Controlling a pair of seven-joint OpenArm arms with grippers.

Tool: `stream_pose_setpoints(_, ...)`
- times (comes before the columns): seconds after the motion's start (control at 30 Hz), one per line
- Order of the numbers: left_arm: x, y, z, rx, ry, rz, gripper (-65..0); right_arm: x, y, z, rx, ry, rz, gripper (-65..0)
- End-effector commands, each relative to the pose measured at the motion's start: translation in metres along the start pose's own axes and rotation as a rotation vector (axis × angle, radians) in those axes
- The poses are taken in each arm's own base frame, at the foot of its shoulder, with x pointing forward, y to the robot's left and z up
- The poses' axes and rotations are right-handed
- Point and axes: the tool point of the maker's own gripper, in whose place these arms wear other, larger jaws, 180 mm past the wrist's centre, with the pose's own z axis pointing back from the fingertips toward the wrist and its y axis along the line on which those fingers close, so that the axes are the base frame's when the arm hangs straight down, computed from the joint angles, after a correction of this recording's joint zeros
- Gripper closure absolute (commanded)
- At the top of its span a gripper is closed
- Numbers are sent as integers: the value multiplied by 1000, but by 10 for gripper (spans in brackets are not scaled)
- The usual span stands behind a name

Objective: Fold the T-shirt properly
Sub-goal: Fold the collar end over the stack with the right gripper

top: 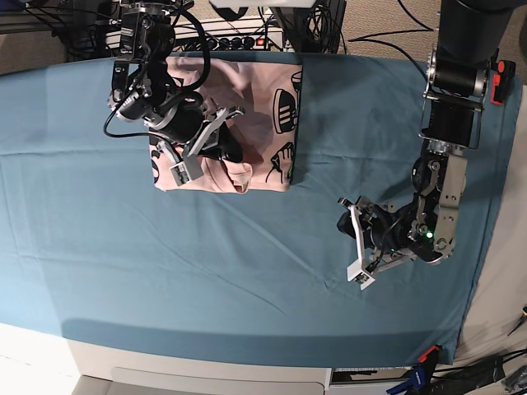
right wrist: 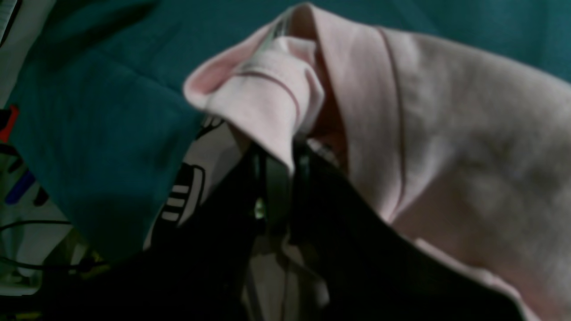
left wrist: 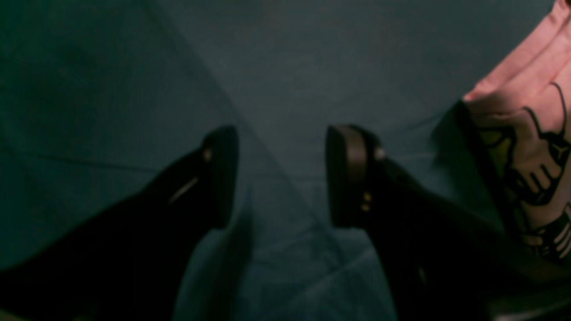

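The pale pink T-shirt [top: 255,107] lies bunched into a rough rectangle at the back left of the teal table cloth [top: 165,263], with black print showing along its right side. My right gripper [top: 230,156] rests on the shirt. In the right wrist view that gripper [right wrist: 279,162] is shut on a hemmed fold of the T-shirt [right wrist: 446,133], which rises over the fingertips. My left gripper [top: 356,243] hovers low over bare cloth well right of the shirt. In the left wrist view it [left wrist: 281,178] is open and holds nothing, with a printed edge of the T-shirt [left wrist: 526,133] at the far right.
A power strip and cables [top: 230,37] run behind the table's back edge. Clamps [top: 424,358] grip the cloth at the front right corner. Creases cross the cloth [left wrist: 276,67] under my left gripper. Floor clutter [right wrist: 18,187] shows past the table's edge.
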Motion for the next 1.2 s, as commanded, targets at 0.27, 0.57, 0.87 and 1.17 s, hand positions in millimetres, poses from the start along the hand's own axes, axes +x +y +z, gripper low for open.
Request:
stream_pose_setpoints(0.27, 20, 6, 11, 15, -53, -20, -303, -4, -3, -13, 39, -18, -49, 0)
stream_pose_setpoints(0.57, 20, 6, 11, 15, -53, -20, -303, 14, 24, -10, 201, -77, -17, -331)
stream_pose_setpoints(0.87, 18, 5, 10, 13, -49, -18, -303, 56, 97, 51, 537, -183, 9, -342)
stream_pose_setpoints(1.17, -7, -7, -2, -24, -7, -4, -303, 67, 28, 114, 89, -293, 91, -341)
